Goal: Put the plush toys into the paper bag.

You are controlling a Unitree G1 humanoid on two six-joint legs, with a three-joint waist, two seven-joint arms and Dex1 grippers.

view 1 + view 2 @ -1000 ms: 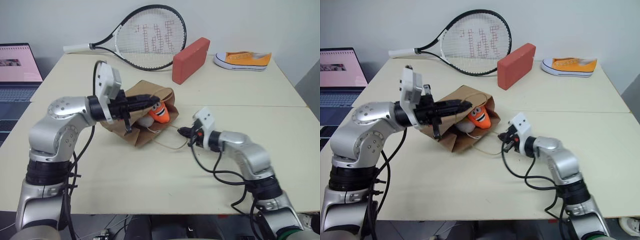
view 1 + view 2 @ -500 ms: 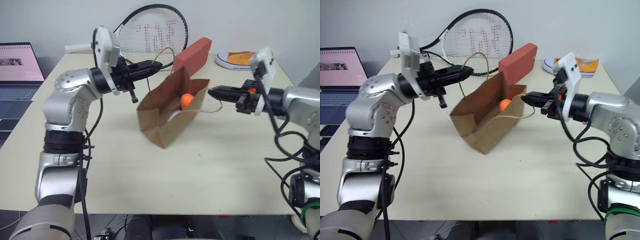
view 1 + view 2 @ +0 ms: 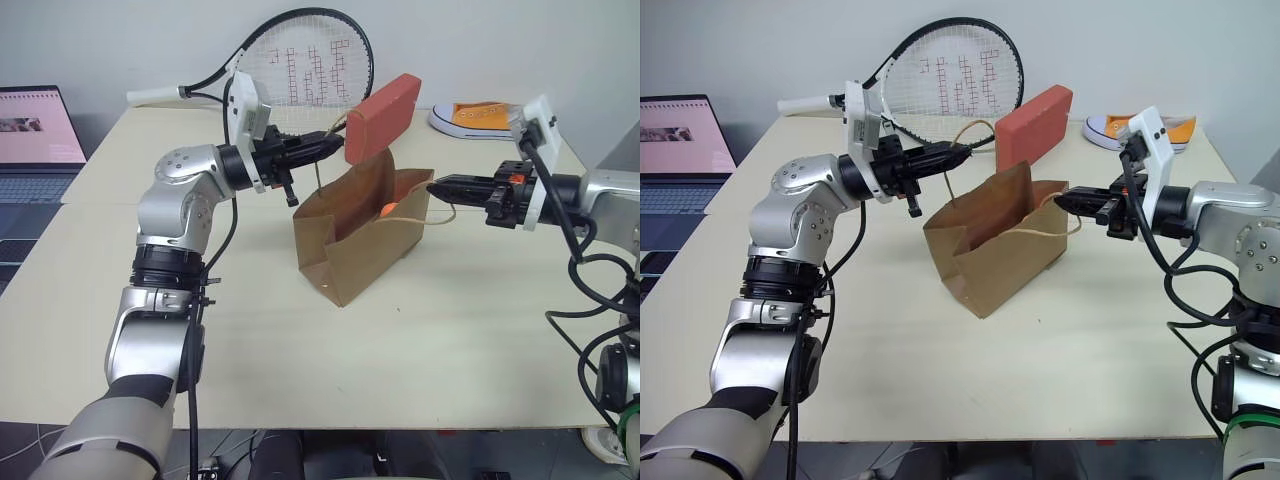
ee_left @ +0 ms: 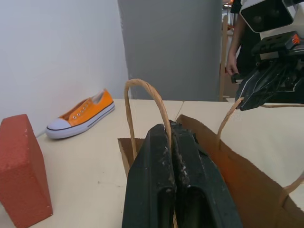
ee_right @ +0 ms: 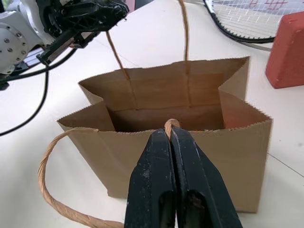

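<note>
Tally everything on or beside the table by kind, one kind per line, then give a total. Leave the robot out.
Paper bag: 1, upright, one handle in each shut gripper
Plush toy: 1 seen, an orange patch inside the bag
Tennis racket: 1
Red block: 1
Sneaker: 1
Laptop: 1
Total: 6

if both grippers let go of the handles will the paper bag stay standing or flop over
The paper bag probably stays up: it stands on a flat folded base on the table, mouth open. Its thin creased walls look floppy, so a sideways nudge might tip it. The left gripper and right gripper each pinch a cord handle, and those would likely droop.
</note>
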